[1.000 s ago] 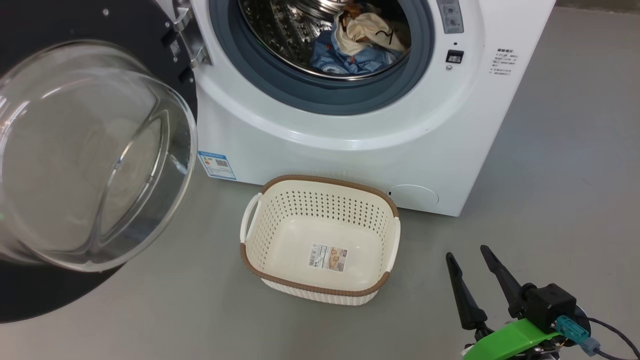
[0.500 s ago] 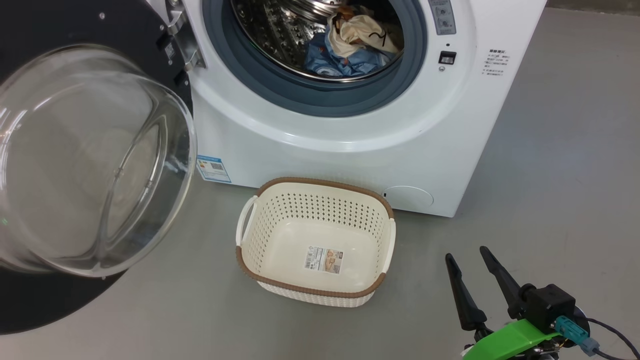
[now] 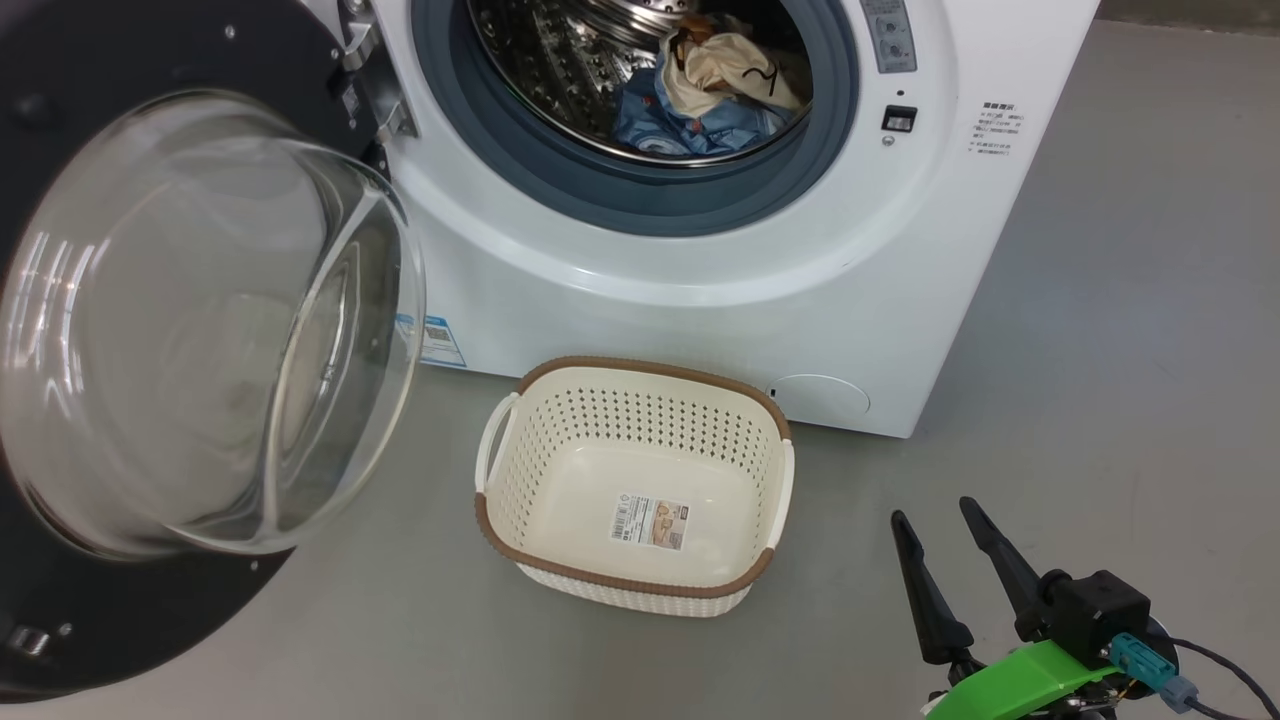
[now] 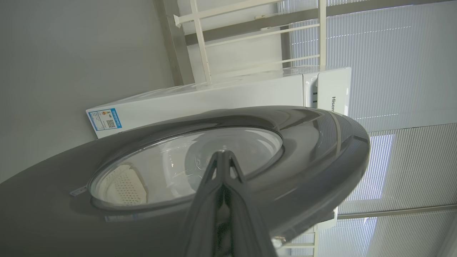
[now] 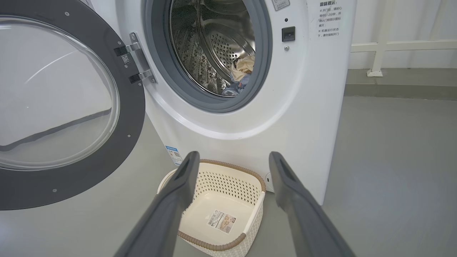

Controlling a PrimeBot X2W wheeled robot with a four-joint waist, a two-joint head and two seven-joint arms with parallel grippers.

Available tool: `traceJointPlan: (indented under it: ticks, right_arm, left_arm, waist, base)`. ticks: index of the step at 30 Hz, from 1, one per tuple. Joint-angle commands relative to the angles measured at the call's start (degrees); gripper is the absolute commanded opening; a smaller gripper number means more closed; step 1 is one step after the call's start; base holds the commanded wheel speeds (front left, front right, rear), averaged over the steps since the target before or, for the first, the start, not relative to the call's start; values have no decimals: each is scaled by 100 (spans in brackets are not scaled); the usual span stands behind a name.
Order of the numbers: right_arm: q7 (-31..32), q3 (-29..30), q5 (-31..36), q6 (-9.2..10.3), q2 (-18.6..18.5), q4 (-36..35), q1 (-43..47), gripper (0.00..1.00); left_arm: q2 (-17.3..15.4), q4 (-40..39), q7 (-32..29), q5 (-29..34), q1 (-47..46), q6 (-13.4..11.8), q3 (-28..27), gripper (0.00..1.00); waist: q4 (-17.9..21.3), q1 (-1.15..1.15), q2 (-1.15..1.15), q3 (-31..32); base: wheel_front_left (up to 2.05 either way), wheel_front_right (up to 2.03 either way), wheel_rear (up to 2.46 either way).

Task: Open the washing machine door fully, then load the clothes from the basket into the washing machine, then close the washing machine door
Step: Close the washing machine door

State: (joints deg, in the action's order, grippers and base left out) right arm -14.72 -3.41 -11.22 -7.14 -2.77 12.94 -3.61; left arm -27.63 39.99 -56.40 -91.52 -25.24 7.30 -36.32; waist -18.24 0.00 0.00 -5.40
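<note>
The washing machine (image 3: 700,300) stands open, its door (image 3: 120,620) swung out to the left with the glass bowl facing me. The clothes (image 3: 700,100), light blue and cream, lie inside the steel drum, also visible in the right wrist view (image 5: 240,73). The basket (image 3: 650,365) sits empty on the floor in front of the machine. My right gripper (image 3: 932,510) hovers open at the lower right, apart from the basket (image 5: 228,166). My left gripper (image 4: 223,154) is shut on nothing, tips at the outer face of the door (image 4: 314,142); contact cannot be told.
Grey floor stretches to the right of the machine. A white railing (image 5: 378,46) and a low step run behind it on the right. White blinds (image 4: 392,71) show beyond the door in the left wrist view.
The door has swung a little toward the machine's opening. The head view has shifted slightly. The right gripper, basket and clothes have not moved.
</note>
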Motion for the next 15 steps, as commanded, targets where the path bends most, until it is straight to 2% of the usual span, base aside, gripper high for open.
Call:
traceJointPlan:
  ticks: [1,8,15]
  right_arm:
    - [-27,-169,-61,-35,-10,-107,-140,100]
    - [-27,-176,-104,-35,-10,-74,-146,100]
    - [-28,-187,-144,-35,-10,-77,-128,100]
  left_arm:
    - [-221,-268,-148,-56,115,19,-71,0]
    - [187,-1121,-774,-412,627,-35,-75,0]
    - [803,-2415,-1346,-703,1282,-213,98,0]
  waist:
    - [-6,0,0,6]
    - [-33,0,0,37]
    - [-36,0,0,34]
  base:
    - [0,0,0]
    - [0,0,0]
    - [0,0,0]
